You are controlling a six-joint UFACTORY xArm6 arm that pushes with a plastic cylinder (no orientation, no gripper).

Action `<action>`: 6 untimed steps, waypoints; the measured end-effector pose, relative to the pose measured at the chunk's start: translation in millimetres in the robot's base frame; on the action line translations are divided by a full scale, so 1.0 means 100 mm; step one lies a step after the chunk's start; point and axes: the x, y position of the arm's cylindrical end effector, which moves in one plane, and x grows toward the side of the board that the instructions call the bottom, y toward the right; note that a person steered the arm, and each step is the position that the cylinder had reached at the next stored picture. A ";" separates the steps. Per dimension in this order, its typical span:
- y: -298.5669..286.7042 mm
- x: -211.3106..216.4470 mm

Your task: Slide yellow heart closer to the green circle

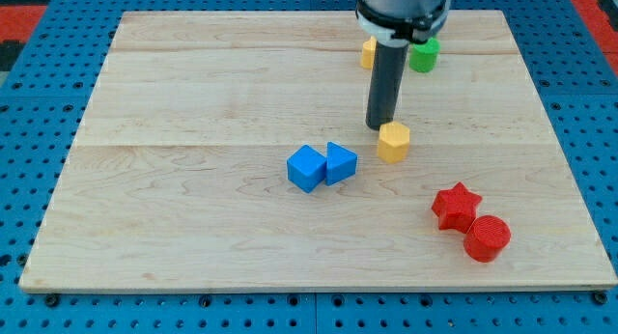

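Note:
A yellow block (368, 52) stands near the view's top, mostly hidden behind my rod, so I cannot tell its shape. The green round block (423, 54) stands just to its right, with the rod between them. A second yellow block (393, 141), many-sided, lies lower down in the board's middle right. My tip (379, 127) rests on the board right at this block's upper left edge, touching it or nearly so.
A blue cube (306, 168) and a blue triangle block (340, 163) touch each other left of my tip. A red star (456, 206) and a red cylinder (487, 237) sit at the lower right. The wooden board (193, 102) lies on a blue pegboard.

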 end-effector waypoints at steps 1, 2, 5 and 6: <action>0.10 0.27; 0.27 0.47; -0.43 -0.71; -1.01 -1.10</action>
